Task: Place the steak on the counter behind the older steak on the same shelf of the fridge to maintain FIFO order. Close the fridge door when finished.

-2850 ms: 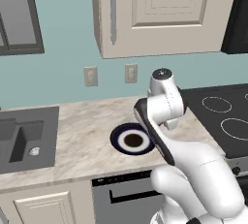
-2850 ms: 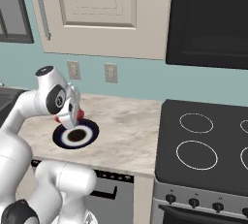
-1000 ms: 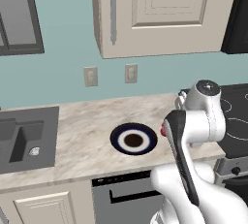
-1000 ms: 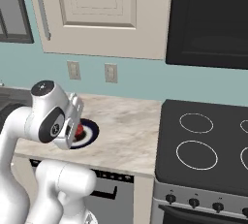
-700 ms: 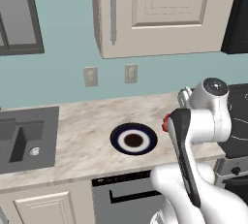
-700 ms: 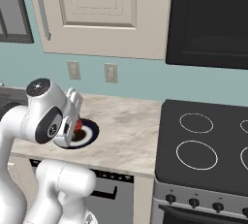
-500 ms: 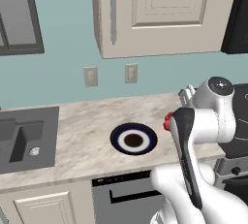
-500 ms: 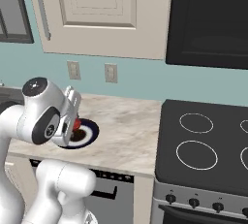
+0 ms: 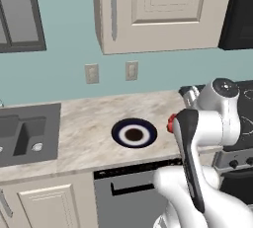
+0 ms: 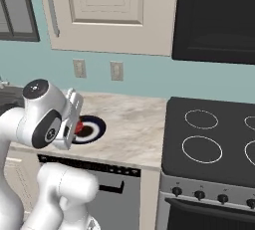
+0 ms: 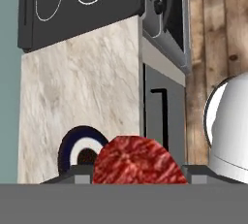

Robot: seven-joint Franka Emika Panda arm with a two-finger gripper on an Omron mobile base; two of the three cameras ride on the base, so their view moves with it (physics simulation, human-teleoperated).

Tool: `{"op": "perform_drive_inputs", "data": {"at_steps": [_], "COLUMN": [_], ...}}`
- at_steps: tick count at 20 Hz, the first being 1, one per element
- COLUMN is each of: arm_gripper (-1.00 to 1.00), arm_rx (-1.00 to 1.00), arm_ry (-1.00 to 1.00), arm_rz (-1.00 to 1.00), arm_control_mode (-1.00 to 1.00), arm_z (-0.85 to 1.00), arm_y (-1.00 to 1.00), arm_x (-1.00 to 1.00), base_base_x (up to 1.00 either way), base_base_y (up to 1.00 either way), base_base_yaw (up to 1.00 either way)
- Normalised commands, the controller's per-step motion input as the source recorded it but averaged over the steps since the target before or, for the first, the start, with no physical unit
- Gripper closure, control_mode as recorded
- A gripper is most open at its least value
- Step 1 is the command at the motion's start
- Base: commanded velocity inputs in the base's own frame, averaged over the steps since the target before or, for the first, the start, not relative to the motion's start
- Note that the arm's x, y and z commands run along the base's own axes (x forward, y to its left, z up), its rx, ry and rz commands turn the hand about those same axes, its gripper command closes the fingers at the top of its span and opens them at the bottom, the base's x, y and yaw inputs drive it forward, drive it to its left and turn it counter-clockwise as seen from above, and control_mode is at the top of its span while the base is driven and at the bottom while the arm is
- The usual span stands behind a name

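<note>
Your gripper (image 11: 138,177) has its two fingers clamped on the steak (image 11: 138,162), which sits between them, lifted off the counter (image 9: 94,123). In the base views you see a red sliver of it beside the wrist. Below and beyond lies the dark-rimmed plate (image 9: 134,133), bare on the marbled stone; the sink (image 9: 20,135) lies to one side, the stovetop (image 10: 209,139) to the other.

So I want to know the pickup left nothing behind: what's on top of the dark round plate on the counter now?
The plate sits bare on the counter. In the hand view the steak, held in the tool, covers part of the plate's rim.
</note>
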Motion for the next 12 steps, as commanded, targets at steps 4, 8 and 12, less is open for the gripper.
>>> {"op": "perform_drive_inputs", "data": {"at_steps": [4, 8, 12], "arm_gripper": [1.00, 1.00, 1.00], "arm_rx": [0.00, 0.00, 0.00], "arm_ry": [0.00, 0.00, 0.00], "arm_rz": [0.00, 0.00, 0.00], "arm_control_mode": [1.00, 1.00, 1.00], "arm_z": [0.00, 0.00, 0.00], "arm_y": [0.00, 0.00, 0.00], "arm_x": [0.00, 0.00, 0.00], "base_base_x": [-1.00, -1.00, -0.86], "base_base_y": [0.06, 0.05, 0.24], "base_base_yaw": [-0.14, -0.27, -0.41]}}
